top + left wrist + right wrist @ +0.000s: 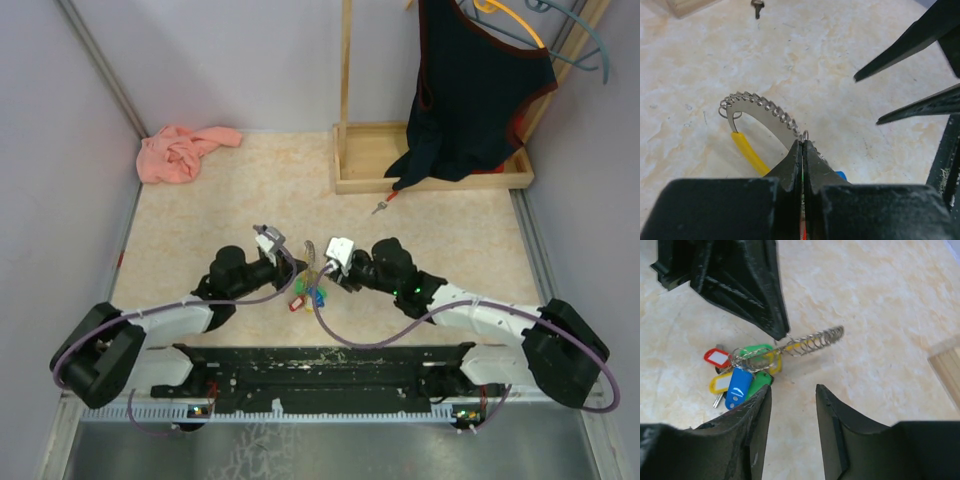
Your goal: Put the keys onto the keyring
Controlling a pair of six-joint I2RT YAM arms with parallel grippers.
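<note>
Centrally, left end effector [801, 146] clamped on keyring [758, 111], right end effector [792, 402] apart and empty beside it, one key [380, 207] higher on desk [200, 215].

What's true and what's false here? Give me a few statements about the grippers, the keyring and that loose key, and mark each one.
1. The left gripper is shut on the keyring. True.
2. The right gripper grips a key. False: its jaws stand open with nothing between them.
3. A pink cloth lies at the table's far left corner. True.
4. The loose key lies inside the wooden tray. False: it lies on the table, in front of the tray.
</note>
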